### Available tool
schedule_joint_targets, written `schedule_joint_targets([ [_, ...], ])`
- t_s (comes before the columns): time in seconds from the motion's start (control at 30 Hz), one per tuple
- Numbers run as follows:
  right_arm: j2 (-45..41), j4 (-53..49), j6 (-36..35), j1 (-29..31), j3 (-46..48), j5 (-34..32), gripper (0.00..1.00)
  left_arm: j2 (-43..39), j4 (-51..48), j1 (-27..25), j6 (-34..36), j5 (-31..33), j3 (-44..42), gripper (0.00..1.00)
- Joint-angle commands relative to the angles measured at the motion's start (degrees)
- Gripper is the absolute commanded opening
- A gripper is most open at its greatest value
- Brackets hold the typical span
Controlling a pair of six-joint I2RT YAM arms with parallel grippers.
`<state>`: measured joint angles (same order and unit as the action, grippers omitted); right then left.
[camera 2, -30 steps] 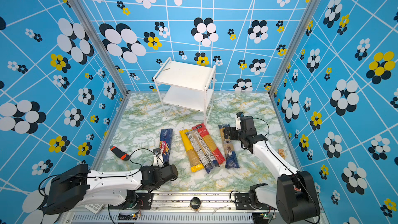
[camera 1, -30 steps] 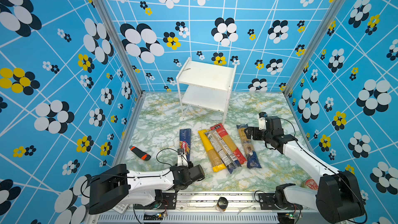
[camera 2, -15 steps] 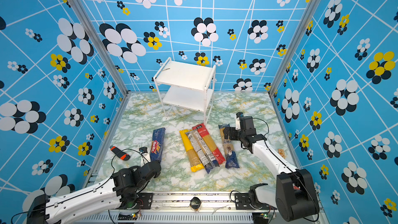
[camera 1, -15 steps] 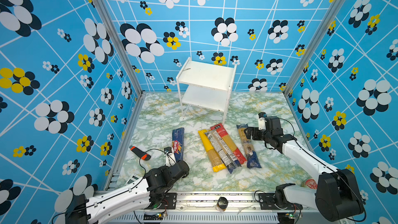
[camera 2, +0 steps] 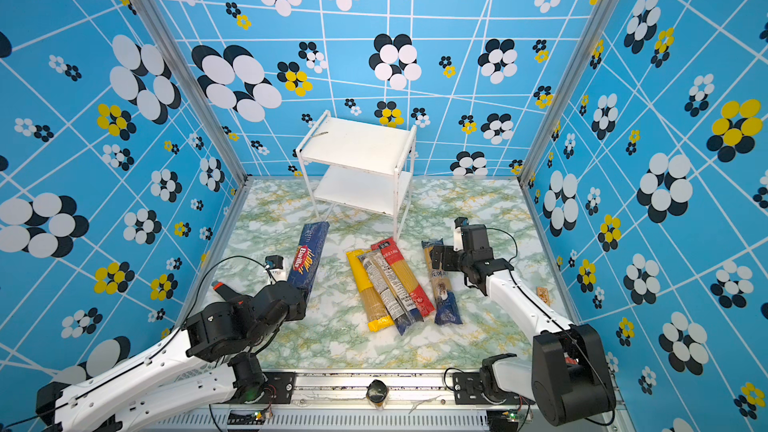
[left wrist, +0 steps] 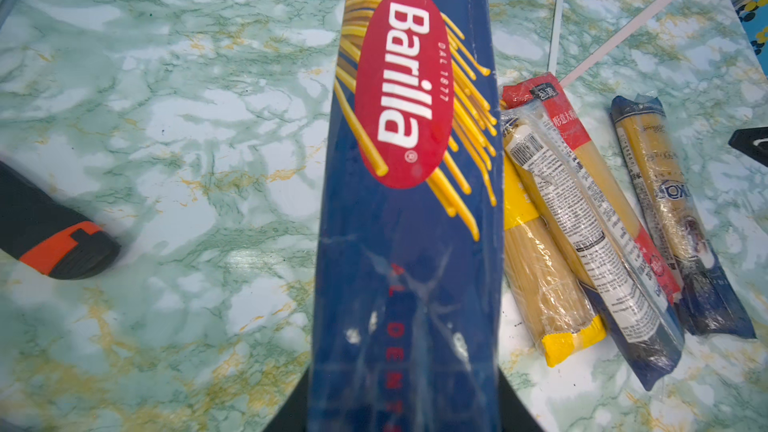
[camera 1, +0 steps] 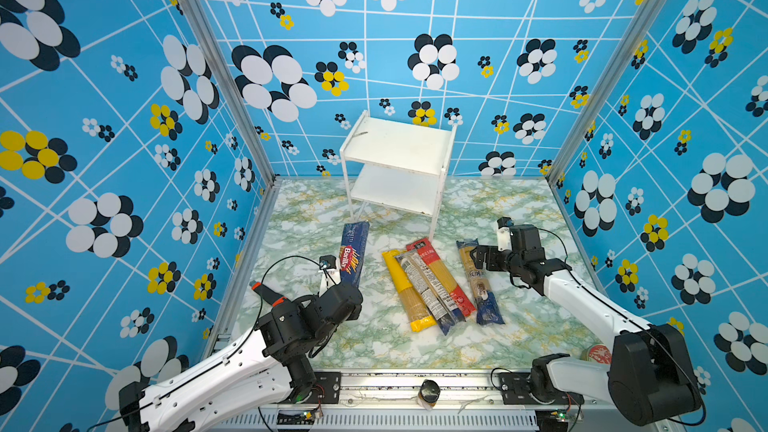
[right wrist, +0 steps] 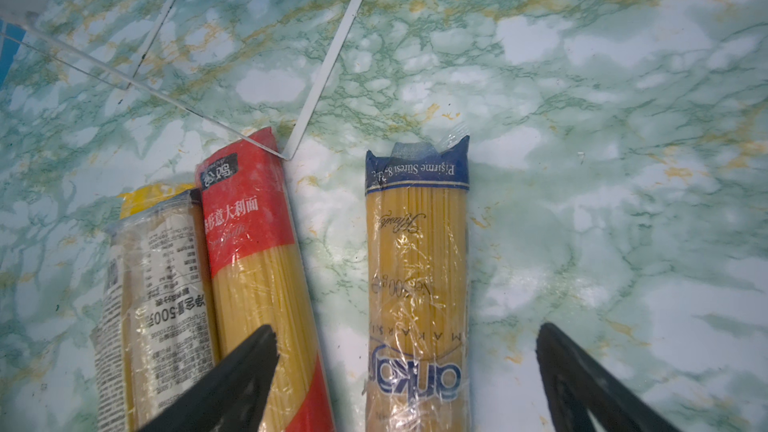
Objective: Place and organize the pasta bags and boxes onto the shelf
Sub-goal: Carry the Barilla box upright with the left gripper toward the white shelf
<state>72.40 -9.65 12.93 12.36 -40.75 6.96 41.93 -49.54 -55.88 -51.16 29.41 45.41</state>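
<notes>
My left gripper [left wrist: 405, 417] is shut on the near end of the dark blue Barilla box [camera 1: 354, 249], one jaw on each side. The box points at the white two-tier shelf [camera 1: 399, 147], its far end close to the shelf's left front leg. Both shelf boards are bare. Three bags lie side by side mid-table: yellow [camera 1: 405, 290], white-labelled [camera 1: 424, 290] and red-ended [camera 1: 444, 280]. My right gripper [right wrist: 407, 328] is open and straddles the gold-labelled blue-ended bag [right wrist: 417, 268] from above, just right of the other bags [camera 2: 390, 280].
A short black-and-orange object [camera 2: 222, 288] lies at the left edge, partly behind my left arm. A small jar [camera 1: 429, 392] sits on the front rail. A red-topped tin [camera 1: 598, 355] stands by the right arm's base. Patterned walls enclose the table.
The left arm has swung its elbow round and carried the Barilla box first left, then farther toward the shelf. The right arm and the bags have not moved.
</notes>
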Motion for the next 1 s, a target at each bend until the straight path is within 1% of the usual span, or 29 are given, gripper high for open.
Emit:
schedule_joint_targets([
  [0.0, 0.62, 0.42, 0.6, 0.42, 0.16, 0.29, 0.99, -0.87, -0.84, 0.64, 4.39, 1.01, 5.87, 0.0],
  [0.17, 0.9, 0.42, 0.51, 0.43, 0.17, 0.08, 0.99, -1.8, -1.5, 0.68, 7.13, -3.62, 10.96, 0.0],
  [0.23, 0.99, 0.42, 0.52, 0.47, 0.07, 0.09, 0.99, -1.44, -3.82, 0.77, 8.18, -5.56, 14.38, 0.0],
  [0.37, 0.94, 0.25, 0.07, 0.47, 0.15, -0.08, 0.99, -1.3, -8.43, 0.79, 9.73, -7.2, 21.03, 0.0],
  [0.6, 1.5, -0.37, -0.48, 0.47, -0.25, -0.87, 0.99, -3.41, -5.49, 0.79, 13.0, -11.97, 25.5, 0.0],
  [0.8, 2.3, -0.85, -0.86, 0.41, -0.94, -0.99, 0.99, -3.24, -3.53, 0.78, 16.33, -12.96, 28.63, 0.0],
  [0.97, 2.61, -0.94, -0.8, 0.46, -1.13, -0.63, 0.99, -1.0, -1.69, 0.8, 21.21, -12.17, 33.73, 0.0],
])
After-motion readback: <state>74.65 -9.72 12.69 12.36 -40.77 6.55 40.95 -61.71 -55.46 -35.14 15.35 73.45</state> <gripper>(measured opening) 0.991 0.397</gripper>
